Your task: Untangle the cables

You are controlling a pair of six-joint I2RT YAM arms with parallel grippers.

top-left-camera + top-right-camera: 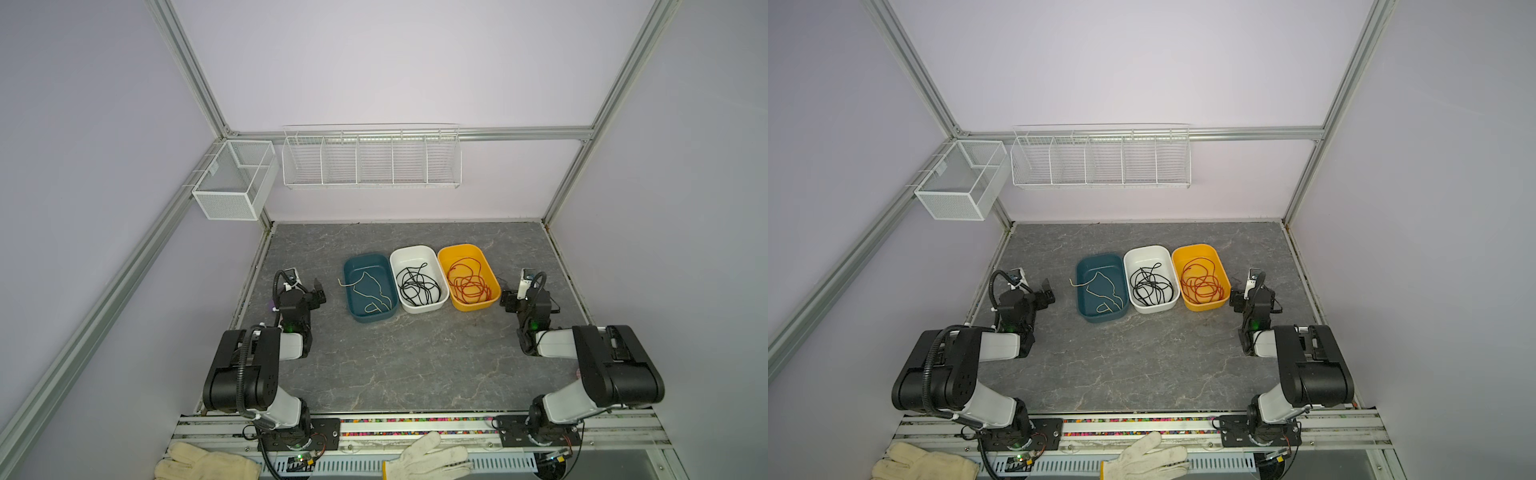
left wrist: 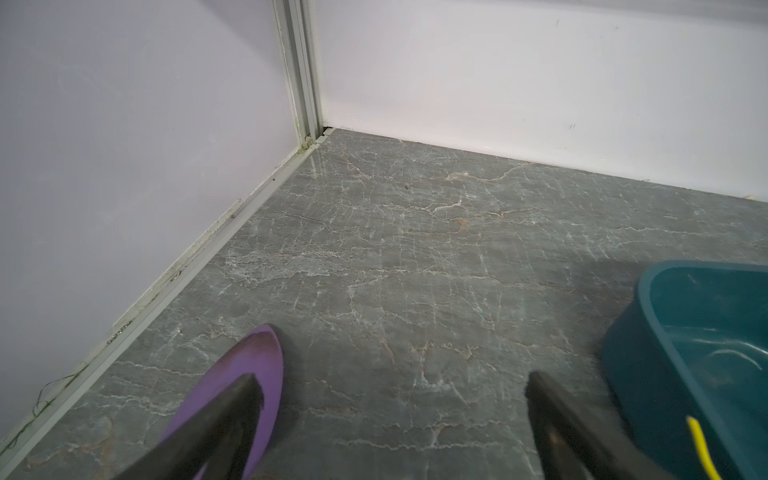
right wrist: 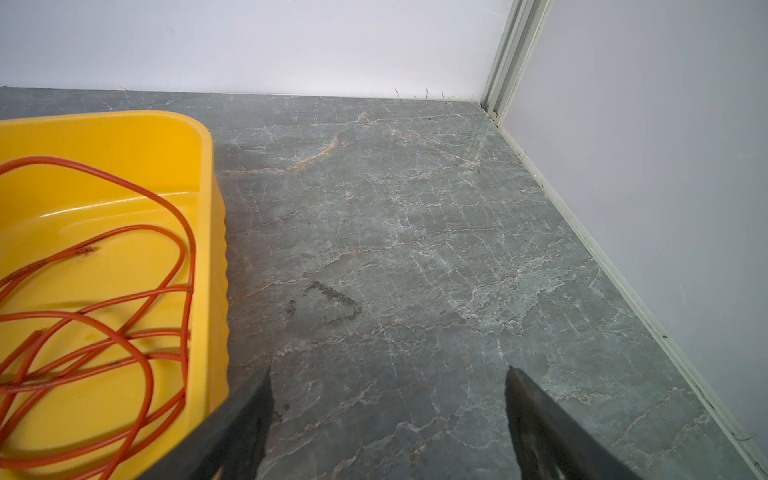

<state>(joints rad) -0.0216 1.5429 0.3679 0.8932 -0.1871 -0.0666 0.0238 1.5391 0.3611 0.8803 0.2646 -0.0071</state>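
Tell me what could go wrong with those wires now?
The pale yellow cable trails over the rim of the teal bin beside the open left gripper; a passing arm might snag it and drag it out. The open right gripper sits beside the yellow bin, so a careless move could shove it and disturb the red cable.

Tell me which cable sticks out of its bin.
The pale yellow cable in the teal bin: one end juts past the rim. The black cable and red cable lie inside theirs.
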